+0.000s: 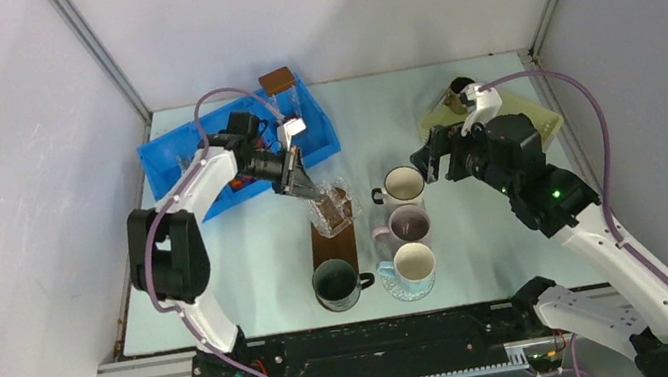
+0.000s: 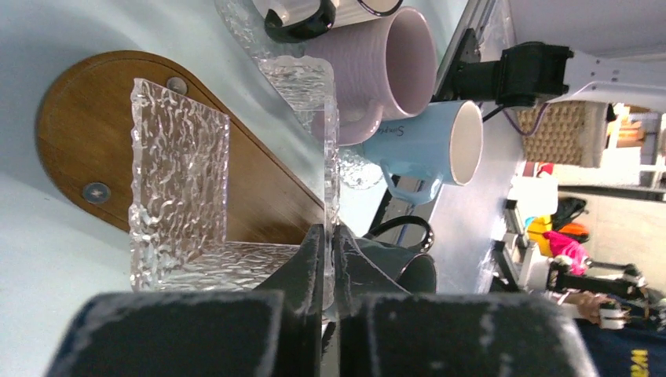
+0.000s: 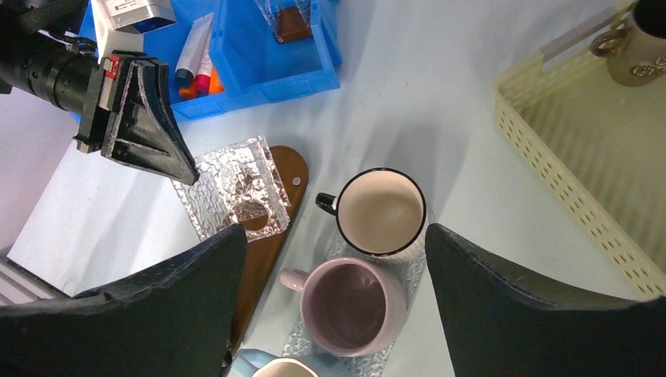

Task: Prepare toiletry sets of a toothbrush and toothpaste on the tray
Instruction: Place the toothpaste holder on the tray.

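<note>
Toothpaste tubes point(image 3: 196, 43), one white and one orange, lie in the blue bin point(image 3: 259, 82). No toothbrush shows. My left gripper point(image 2: 330, 236) point(image 1: 310, 190) is shut on the wall of a clear textured box point(image 2: 177, 181) point(image 1: 333, 206). The box stands on a long brown wooden board point(image 2: 71, 133) point(image 3: 289, 173). My right gripper point(image 3: 334, 232) point(image 1: 429, 158) hangs open above the mugs with nothing between its fingers. A clear textured tray point(image 3: 408, 271) lies under the mugs. I cannot tell whether it or the yellow basket is the task's tray.
A white black-rimmed mug point(image 3: 381, 210), a lilac mug point(image 3: 349, 306) and a pale blue mug point(image 1: 413, 265) stand in a row, with a dark green mug point(image 1: 335, 282) to their left. The yellow basket point(image 3: 565, 165) at back right holds a brown mug point(image 3: 640, 47). A brown-lidded box point(image 1: 278, 81) sits in the bin.
</note>
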Tool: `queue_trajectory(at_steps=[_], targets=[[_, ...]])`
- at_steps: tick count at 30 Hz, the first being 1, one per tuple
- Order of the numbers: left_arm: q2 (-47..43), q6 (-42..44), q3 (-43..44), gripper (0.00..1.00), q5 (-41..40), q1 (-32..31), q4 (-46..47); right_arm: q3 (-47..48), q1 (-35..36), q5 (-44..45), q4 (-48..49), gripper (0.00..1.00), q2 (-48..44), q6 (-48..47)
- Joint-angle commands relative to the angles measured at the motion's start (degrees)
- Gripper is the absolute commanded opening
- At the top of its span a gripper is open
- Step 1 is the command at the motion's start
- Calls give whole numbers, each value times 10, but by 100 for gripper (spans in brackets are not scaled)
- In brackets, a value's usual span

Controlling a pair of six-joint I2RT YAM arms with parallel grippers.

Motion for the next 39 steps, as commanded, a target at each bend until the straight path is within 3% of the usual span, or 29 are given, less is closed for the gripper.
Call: queue_trajectory(at_steps=[1,4,11,17,22,28,33,39], targets=[[30,68,42,10,21,13,-57,-2,-9,-10,5,86,-9,-7],[51,75,51,28,8,26,-68,-3,-12,-28,3,86,-8,-6],[66,64,81,56,-46,43,-64,-7,-14,-37,-1,85,-7,-4],[46,15,106,74,-138,43,-42,-6,-15,-43,-4,86,-11,-5],[-31,-66,63,80,-248,35,28,-7,-17,-42,-11,86,-17,-11],[-153,-280,-29,88,-438,10,107,-7,-22,-38,-17,85,-25,-18],[-227,-395,-104,88,-584,-63,144,-6,-28,-23,-34,86,-42,-27],[-228,-509,-145,81,-686,-131,168,-6,-32,5,-54,86,-70,-45]])
